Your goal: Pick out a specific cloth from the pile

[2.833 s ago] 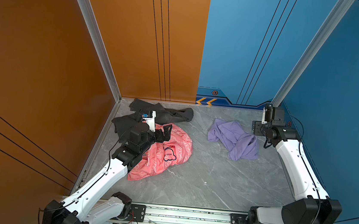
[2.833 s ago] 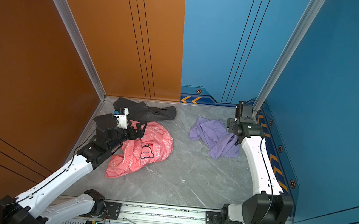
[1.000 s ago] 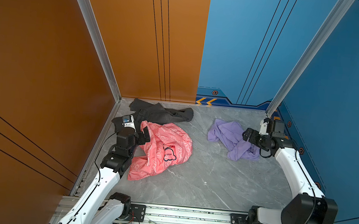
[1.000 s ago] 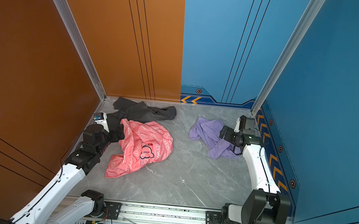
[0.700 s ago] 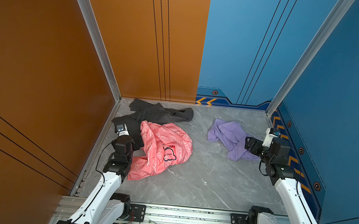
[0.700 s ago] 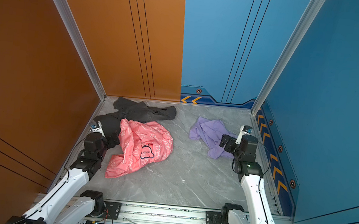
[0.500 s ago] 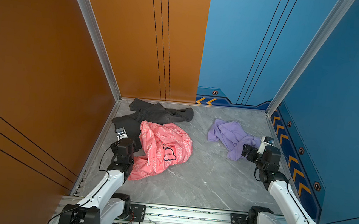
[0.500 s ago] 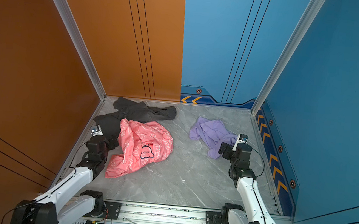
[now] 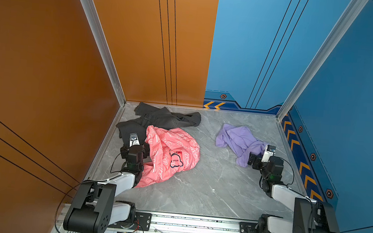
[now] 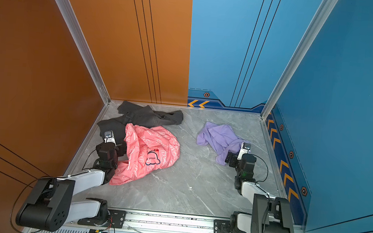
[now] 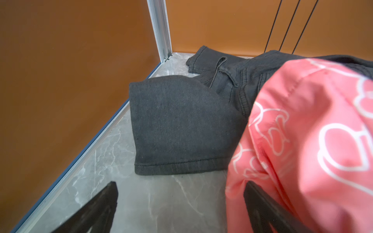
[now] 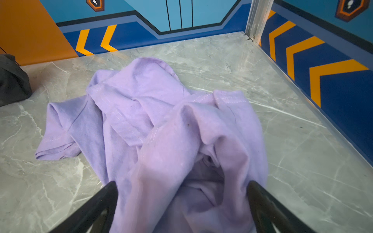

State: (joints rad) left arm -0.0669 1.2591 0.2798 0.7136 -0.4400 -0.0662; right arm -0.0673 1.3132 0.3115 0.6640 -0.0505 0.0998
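Top views showed the cloth (image 9: 237, 138) well apart from the pile (image 9: 171, 143) — picking looked done — with left tool (image 11: 180, 184) and right tool (image 12: 181, 183) both released.

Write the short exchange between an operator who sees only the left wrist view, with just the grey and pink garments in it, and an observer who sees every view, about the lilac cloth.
Operator: I can't see the one we want. Where is it?
Observer: The lilac cloth lies by itself on the floor, apart from the pile, toward the right in both top views.
Operator: Is it gripped?
Observer: No. The right gripper is open, and the right wrist view shows a fold of the cloth lying between its fingers.
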